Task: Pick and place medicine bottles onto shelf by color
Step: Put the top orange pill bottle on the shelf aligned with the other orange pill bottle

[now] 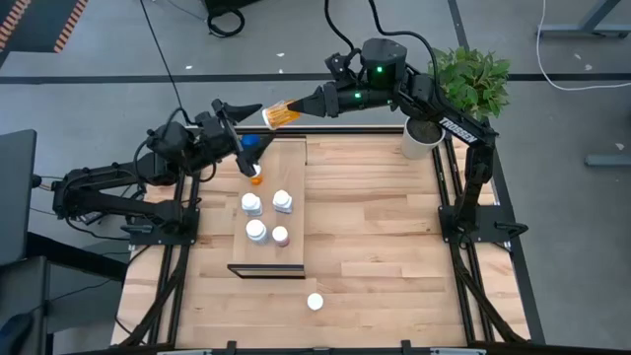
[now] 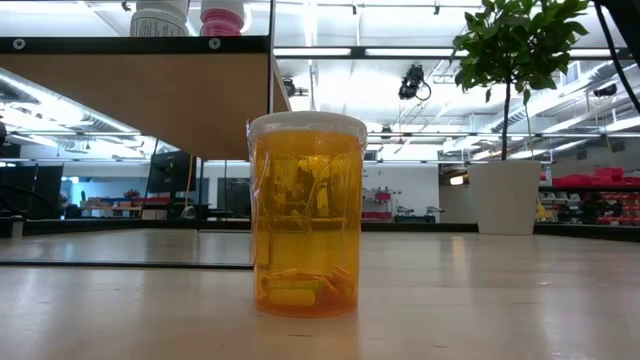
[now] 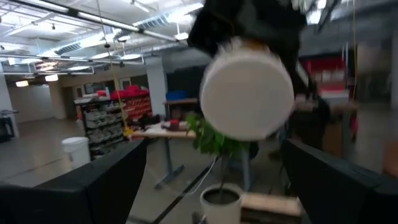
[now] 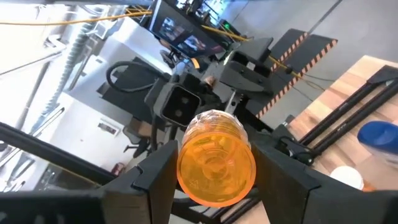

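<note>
My right gripper is shut on an orange medicine bottle, high over the table's far edge. Its white cap faces my left gripper, which is open just short of the cap, its fingers wide apart and touching nothing. The shelf is a long light-wood board carrying several bottles, among them a blue one, a small orange one and white-capped ones. Another orange bottle stands upright on the table near the front edge. My right gripper pinches the orange bottle's body between its two fingers, one on each side, toward the bottom end. The fingers come level from the table's right and lie along the bottle. The bottle is lifted clear and lies roughly level, its cap end sticking out past the fingertips.
A white pot with a green plant stands at the table's far right corner. Dark frame rails run along both sides of the table. Bare wood lies right of the shelf.
</note>
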Action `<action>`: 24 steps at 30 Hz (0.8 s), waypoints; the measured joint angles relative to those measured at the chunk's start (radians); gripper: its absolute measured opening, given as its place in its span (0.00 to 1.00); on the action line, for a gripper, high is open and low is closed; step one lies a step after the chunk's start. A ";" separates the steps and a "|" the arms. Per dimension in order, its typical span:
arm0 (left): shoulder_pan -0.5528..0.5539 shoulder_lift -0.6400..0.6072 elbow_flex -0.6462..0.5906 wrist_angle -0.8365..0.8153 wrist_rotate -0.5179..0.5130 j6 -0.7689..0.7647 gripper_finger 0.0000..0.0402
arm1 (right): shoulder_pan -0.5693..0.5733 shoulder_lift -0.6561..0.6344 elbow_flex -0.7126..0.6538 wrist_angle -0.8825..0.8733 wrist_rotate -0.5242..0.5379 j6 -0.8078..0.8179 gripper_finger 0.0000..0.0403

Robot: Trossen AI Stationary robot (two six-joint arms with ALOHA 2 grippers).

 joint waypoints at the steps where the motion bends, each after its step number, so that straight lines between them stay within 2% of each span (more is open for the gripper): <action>1: 0.000 0.000 0.000 0.017 0.000 -0.024 0.94 | 0.003 0.000 0.000 0.004 0.009 -0.004 0.49; 8: 0.000 0.016 0.000 0.100 0.007 -0.141 0.94 | 0.009 0.000 0.000 0.131 0.054 -0.009 0.49; 16: 0.000 0.026 0.001 0.223 0.019 -0.202 0.94 | 0.010 0.001 -0.001 0.122 0.022 0.003 0.49; 24: 0.000 0.027 0.000 0.248 0.034 -0.257 0.94 | 0.010 0.001 -0.001 0.115 0.016 0.004 0.49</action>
